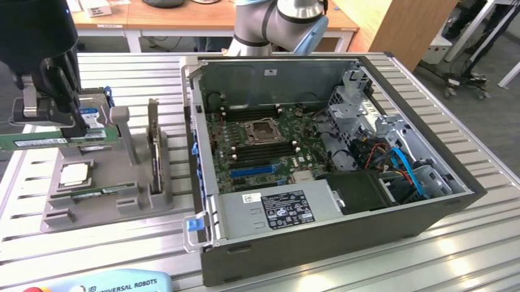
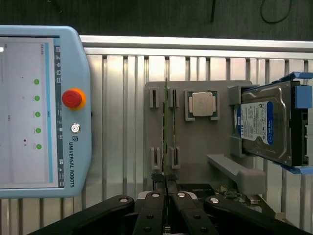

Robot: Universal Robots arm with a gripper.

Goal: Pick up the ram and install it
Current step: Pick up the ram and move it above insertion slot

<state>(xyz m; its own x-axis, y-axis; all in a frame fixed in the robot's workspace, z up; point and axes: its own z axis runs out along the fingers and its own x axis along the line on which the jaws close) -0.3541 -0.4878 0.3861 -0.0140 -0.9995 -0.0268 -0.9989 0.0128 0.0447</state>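
The ram (image 1: 36, 141) is a long green stick, and my gripper (image 1: 72, 132) is shut on it near one end. It hangs level above the grey parts holder (image 1: 130, 201), at the exterior view's left, beside the open computer case (image 1: 325, 234). In the wrist view the ram (image 2: 166, 127) appears edge-on as a thin line running out from my gripper (image 2: 166, 182), over the holder's narrow slots (image 2: 154, 98). The motherboard (image 1: 243, 159) lies inside the case with its long memory slots (image 1: 268, 151) around the processor socket (image 1: 262, 129).
The holder also carries a silver processor chip (image 1: 73, 174), a blue-labelled hard drive (image 2: 266, 125) and an upright dark expansion card (image 1: 153, 143). A teach pendant (image 2: 39, 112) lies on the slatted table near the holder. The case walls, power supply (image 1: 281, 210) and drive cage (image 1: 357, 115) surround the motherboard.
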